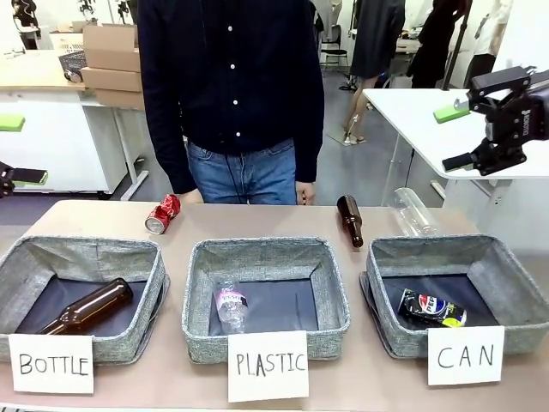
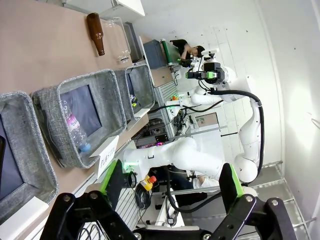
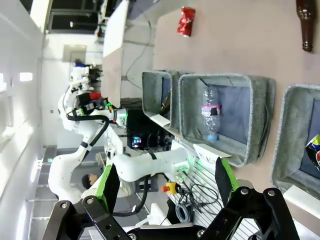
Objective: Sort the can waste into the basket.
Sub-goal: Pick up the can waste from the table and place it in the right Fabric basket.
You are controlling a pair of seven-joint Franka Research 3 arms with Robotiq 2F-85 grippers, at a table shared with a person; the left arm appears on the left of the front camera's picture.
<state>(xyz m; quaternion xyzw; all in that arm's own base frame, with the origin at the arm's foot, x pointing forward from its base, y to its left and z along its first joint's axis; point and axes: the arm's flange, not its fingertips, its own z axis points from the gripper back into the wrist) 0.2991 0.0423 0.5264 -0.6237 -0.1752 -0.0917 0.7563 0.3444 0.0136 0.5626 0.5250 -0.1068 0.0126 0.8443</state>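
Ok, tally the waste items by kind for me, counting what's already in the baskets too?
Cans: 2 (red can on the table, Pepsi can in the CAN basket)
Brown glass bottles: 2 (one on the table, one in the BOTTLE basket)
Clear plastic bottles: 2 (one on the table, one in the PLASTIC basket)
Total: 6

CAN basket (image 1: 513, 273): grey cloth, coarsely woven, matt; lined with dark smooth fabric. Pepsi can (image 1: 431, 307): glossy printed metal. Red can (image 1: 162, 214): shiny metal, dented. Brown bottle (image 1: 350, 220): glossy glass. CAN card (image 1: 466, 354): matt white paper. Tabletop (image 1: 257, 219): smooth, matt.
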